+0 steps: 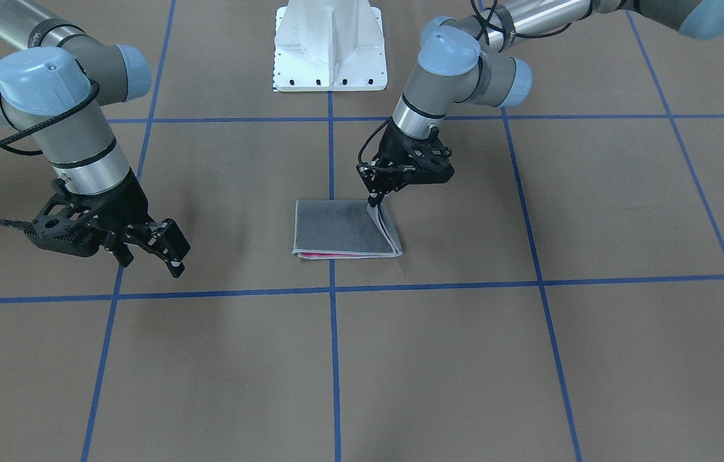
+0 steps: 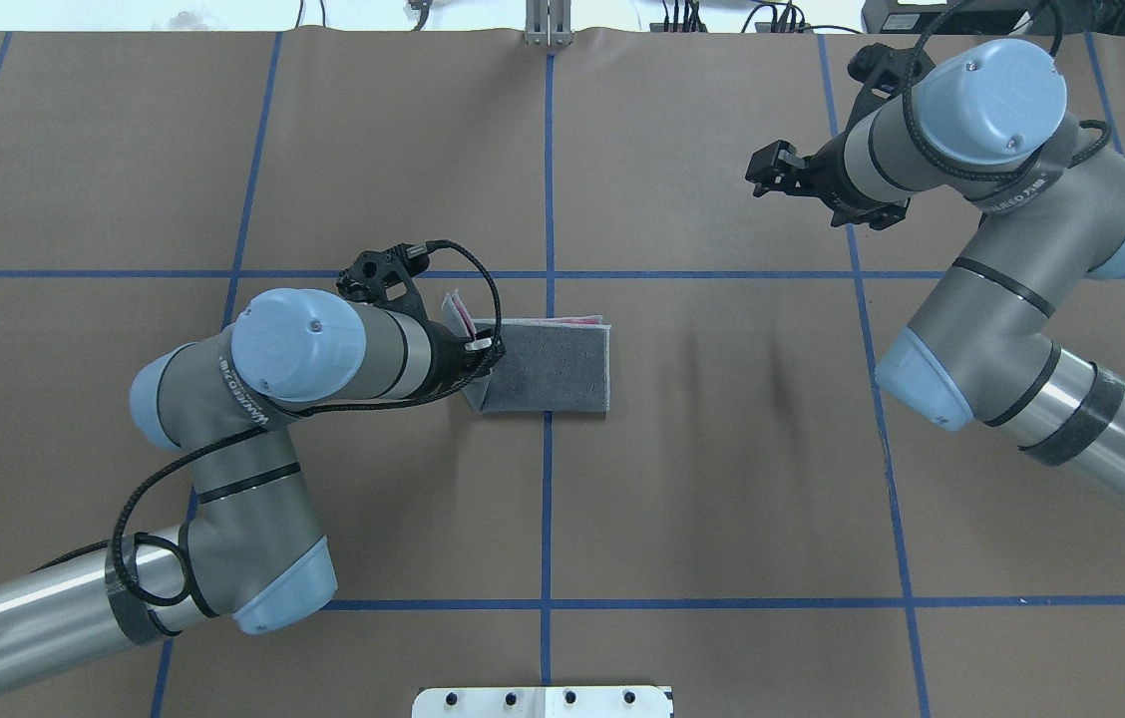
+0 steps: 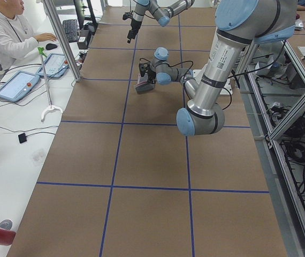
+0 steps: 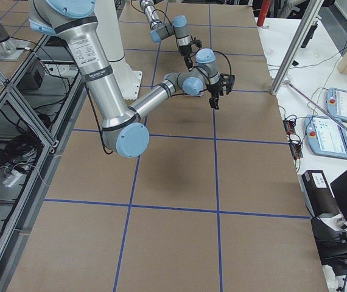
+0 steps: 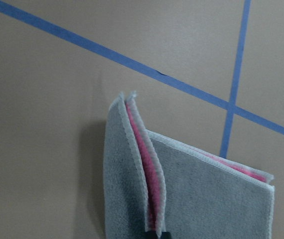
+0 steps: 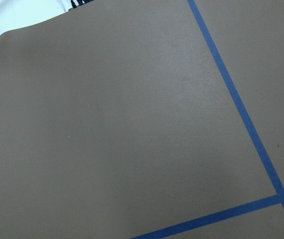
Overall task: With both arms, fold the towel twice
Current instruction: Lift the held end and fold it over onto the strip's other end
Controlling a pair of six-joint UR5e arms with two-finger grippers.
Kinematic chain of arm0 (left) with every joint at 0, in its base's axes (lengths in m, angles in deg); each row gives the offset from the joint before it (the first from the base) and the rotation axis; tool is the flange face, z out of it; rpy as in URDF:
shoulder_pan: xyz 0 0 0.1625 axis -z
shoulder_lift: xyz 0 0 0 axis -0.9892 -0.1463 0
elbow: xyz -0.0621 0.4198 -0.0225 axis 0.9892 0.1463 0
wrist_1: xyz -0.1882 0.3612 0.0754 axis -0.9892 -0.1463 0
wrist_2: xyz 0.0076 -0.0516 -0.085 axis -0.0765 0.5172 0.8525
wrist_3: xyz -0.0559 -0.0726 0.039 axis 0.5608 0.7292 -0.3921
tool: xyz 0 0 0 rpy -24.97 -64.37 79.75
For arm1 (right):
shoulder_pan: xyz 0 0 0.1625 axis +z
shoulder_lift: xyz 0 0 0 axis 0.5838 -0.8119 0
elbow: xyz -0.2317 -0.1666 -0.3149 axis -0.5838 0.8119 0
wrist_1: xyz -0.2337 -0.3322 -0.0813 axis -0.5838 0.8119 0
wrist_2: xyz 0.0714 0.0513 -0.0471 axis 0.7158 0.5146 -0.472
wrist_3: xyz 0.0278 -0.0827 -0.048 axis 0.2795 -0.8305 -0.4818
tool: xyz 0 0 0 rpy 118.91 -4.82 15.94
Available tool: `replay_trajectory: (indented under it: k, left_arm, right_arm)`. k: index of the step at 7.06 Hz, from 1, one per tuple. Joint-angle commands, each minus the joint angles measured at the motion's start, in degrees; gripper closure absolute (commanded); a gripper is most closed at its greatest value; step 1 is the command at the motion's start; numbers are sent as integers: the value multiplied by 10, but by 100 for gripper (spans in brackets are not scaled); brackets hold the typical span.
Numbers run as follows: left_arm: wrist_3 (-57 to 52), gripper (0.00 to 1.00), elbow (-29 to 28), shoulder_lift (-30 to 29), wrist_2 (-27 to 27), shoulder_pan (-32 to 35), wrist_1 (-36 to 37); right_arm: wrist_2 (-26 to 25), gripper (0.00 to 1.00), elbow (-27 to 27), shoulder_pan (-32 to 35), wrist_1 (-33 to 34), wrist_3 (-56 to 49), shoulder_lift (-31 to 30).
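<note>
Left fingers [image 1: 373, 194]: pinched tight on the lifted corner of the small folded grey and pink terry towel [image 1: 339, 230].
Right fingers [image 1: 174, 249]: spread wide, holding nothing, above the brown tabletop [image 1: 465, 359].

Brown paper-covered table [image 1: 593, 359], gridded with blue tape lines [image 1: 334, 359]. White side bench [image 3: 8, 155] along one edge holds tablets [image 3: 16, 85] and a keyboard [image 3: 69, 29], with a person [image 3: 2, 35] seated there. Aluminium frame [image 3: 297, 113] and loose cables [image 3: 302, 155] on the opposite side.

A black band [image 2: 245, 394] on the left arm [image 2: 363, 354] and another band [image 2: 1021, 189] on the right arm [image 2: 981, 299] carry white lettering, apparently "WAREED". The rest is unreadable.
</note>
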Motion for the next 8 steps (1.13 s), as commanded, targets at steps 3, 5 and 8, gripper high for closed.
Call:
replay_trajectory:
  k: [3,5,8]
  left_arm:
    - [0,100,-51,-73,-16,-19,8]
    - [0,100,-66,-98,-16,-18,9]
    - [-3,100,-64,-115,-13,5,10]
  right_arm:
    - [-1,1,1,1,0,1,0]
    - [-1,1,1,1,0,1,0]
    - [-1,1,1,1,0,1,0]
